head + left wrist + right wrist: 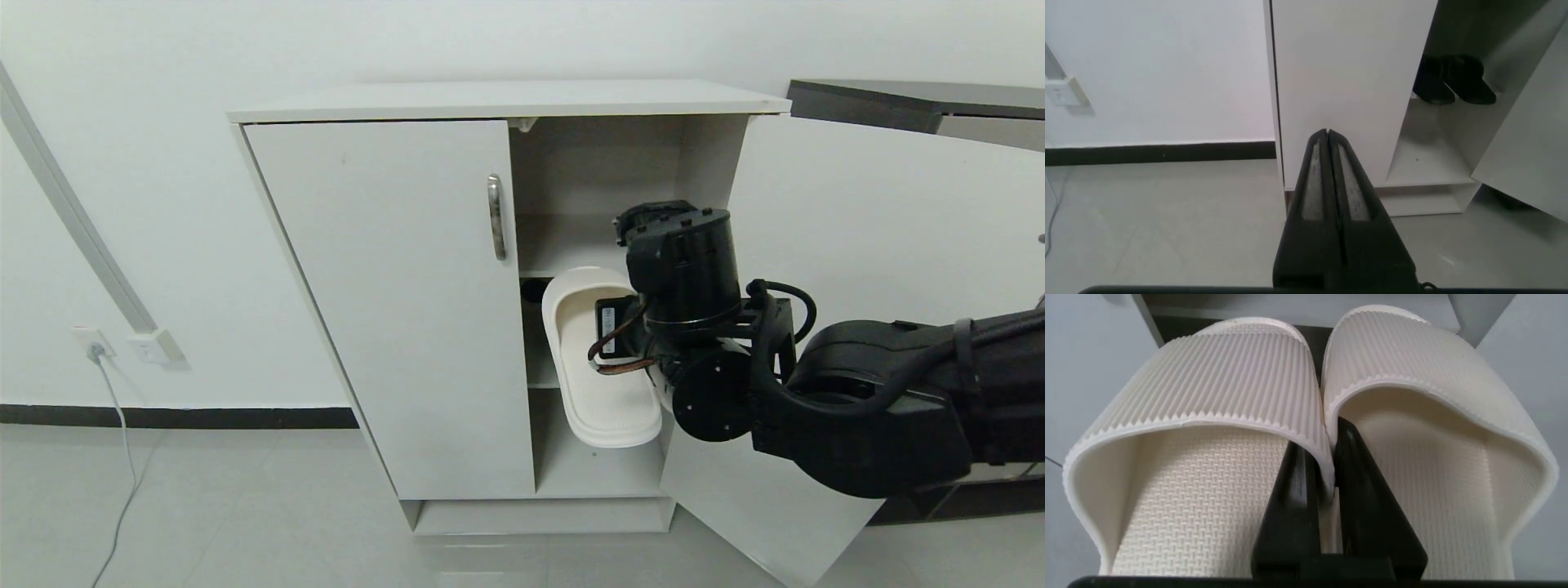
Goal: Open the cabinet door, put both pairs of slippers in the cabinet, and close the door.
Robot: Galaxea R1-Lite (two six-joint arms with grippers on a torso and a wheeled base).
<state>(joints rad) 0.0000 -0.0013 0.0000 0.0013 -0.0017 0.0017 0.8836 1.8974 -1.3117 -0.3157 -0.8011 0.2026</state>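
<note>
- Right pincer [1327, 457] is clamped on the white slippers [1208, 416], squeezing their two inner strap walls together so both hang as one pair.
- The head view puts them tipped on end at the cabinet's [506, 98] open right half, level with the middle shelves and not yet set down.
- Black slippers [1454, 79] already sit on a shelf inside, so I judge this to be the second pair's placement.
- Next I must push the pair in onto a free shelf, let go and back out, then swing the right door [857, 245] shut.
- Left pincer [1328, 143] is pressed together and empty, low before the cabinet.
- My wrist hides the grip in the head view, and I cannot tell which shelf is free.
</note>
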